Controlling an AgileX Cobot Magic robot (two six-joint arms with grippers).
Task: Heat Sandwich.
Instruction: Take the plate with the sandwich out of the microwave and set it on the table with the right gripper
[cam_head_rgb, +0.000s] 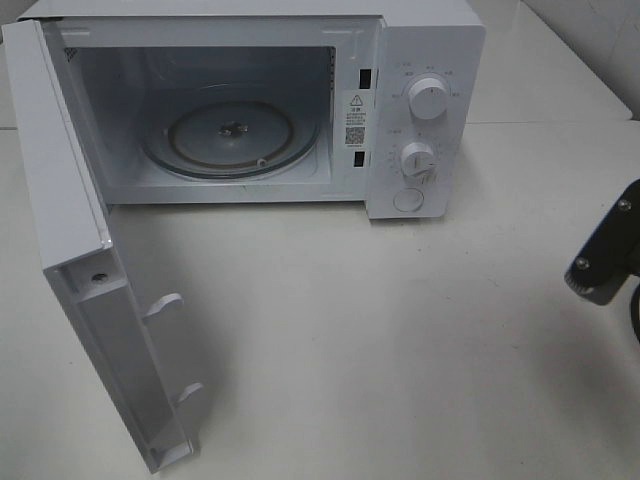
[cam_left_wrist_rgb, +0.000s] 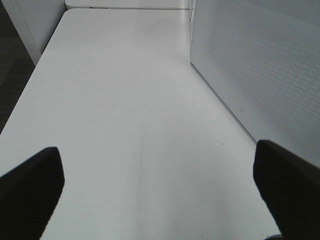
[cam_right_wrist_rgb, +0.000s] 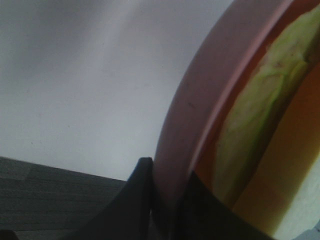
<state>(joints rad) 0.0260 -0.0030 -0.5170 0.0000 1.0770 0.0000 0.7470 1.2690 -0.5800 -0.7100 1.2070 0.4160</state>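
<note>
We are looking at the right gripper (cam_right_wrist_rgb: 167, 200) pinching the rim of the pink plate (cam_right_wrist_rgb: 200, 95), one finger lying under the outer wall and the other sitting inside the lip. The sandwich (cam_right_wrist_rgb: 260, 115) is riding on that plate just beside the inner finger, its pale green filling and orange crust showing in the right wrist view. Neither plate nor sandwich is appearing in the high view, where only a dark part of the right arm (cam_head_rgb: 610, 255) is poking in at the right edge.

The left gripper (cam_left_wrist_rgb: 160, 185) is hanging spread wide and holding nothing over the white table (cam_left_wrist_rgb: 125, 100), with the perforated outer face of the microwave (cam_head_rgb: 420, 90) door standing near it.

The microwave door (cam_head_rgb: 70, 240) is standing swung out to the left of the high view, and the cavity is gaping with its glass turntable (cam_head_rgb: 232, 135) lying bare. A broad stretch of table is lying in front of the opening, between the door and the right arm. Behind the table we are seeing pale tiled wall.
</note>
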